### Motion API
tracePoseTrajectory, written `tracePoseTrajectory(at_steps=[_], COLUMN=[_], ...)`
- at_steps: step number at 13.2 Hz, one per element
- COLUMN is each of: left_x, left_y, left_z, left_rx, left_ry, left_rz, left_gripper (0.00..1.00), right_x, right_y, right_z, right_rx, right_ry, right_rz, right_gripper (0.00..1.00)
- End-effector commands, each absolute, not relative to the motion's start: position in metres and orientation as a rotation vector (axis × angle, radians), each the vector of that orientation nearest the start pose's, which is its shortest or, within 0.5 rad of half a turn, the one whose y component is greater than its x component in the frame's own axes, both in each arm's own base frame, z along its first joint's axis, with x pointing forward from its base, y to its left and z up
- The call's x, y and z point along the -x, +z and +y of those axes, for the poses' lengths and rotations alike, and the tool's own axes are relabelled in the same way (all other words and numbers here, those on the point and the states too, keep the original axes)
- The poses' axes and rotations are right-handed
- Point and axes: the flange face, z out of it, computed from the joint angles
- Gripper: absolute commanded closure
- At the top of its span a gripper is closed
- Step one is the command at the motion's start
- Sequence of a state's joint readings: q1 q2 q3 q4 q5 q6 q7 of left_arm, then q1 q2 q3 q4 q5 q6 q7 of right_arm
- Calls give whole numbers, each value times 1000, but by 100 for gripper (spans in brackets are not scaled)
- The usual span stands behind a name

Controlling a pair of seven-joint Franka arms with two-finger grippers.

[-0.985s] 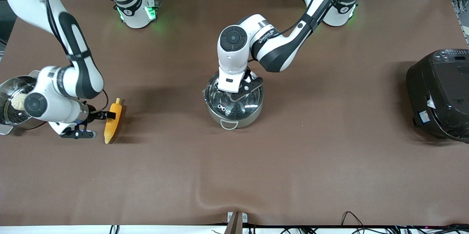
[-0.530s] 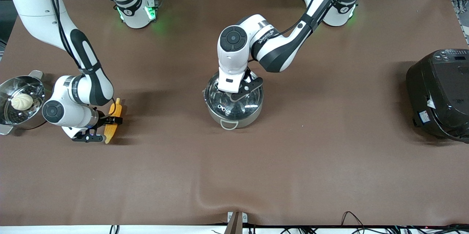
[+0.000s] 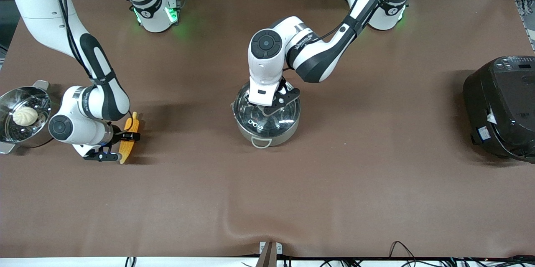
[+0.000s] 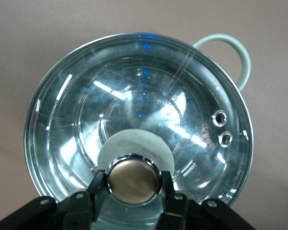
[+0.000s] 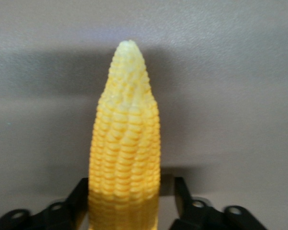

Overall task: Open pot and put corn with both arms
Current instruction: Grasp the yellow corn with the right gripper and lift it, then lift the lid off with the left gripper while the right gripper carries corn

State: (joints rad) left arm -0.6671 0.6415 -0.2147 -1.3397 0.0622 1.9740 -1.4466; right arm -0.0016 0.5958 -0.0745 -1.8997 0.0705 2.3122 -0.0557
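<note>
The steel pot (image 3: 267, 132) stands mid-table with its glass lid (image 3: 250, 113) on; the lid also fills the left wrist view (image 4: 134, 105). My left gripper (image 3: 268, 109) is over the lid, its fingers (image 4: 97, 184) pressed against both sides of the copper knob (image 4: 133, 178). The yellow corn (image 3: 133, 124) lies on the table toward the right arm's end. My right gripper (image 3: 124, 138) is low over it and open; the cob (image 5: 125, 143) lies between the fingers (image 5: 181, 189), with a gap on one side.
A steel steamer pot (image 3: 8, 100) with a white bun (image 3: 25, 115) stands at the right arm's end, close to the right arm's wrist. A big black cooker (image 3: 501, 106) stands at the left arm's end. The brown mat has a wrinkle (image 3: 234, 225) near its front edge.
The right arm moved down over the corn and its gripper came to straddle the cob, uncovering the steamer pot. The left gripper and the lid have not moved.
</note>
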Motion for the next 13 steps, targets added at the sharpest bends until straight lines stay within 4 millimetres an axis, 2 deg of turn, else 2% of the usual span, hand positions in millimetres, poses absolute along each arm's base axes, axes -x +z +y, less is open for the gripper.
tracePoseTrajectory(at_steps=[1, 2, 4, 6, 8, 10, 12, 13], left_x=[-488, -484, -488, -496, -503, -517, -539, -550], left_y=[407, 426, 468, 498, 524, 544, 560, 565], left_z=[-527, -522, -500, -479, -452, -408, -359, -330], left_rx=[3042, 3037, 3039, 3063, 3078, 3068, 3084, 3083], left_ry=[44, 40, 16, 56, 58, 73, 69, 81], left_rz=[-948, -943, -972, -1004, -963, -863, -780, -736], left_gripper=[100, 100, 100, 100, 100, 100, 100, 100], right_x=[-603, -604, -607, -619, -632, -643, -640, -635], right_y=[181, 187, 225, 272, 315, 356, 377, 385], right_z=[-40, -38, -29, -5, 27, 73, 146, 190], right_rx=[3084, 3082, 3067, 3043, 3011, 2979, 2973, 2971], right_ry=[292, 294, 306, 332, 391, 388, 332, 307], right_rz=[124, 109, 75, 9, -65, -193, -384, -488], right_gripper=[98, 98, 98, 99, 99, 99, 100, 100])
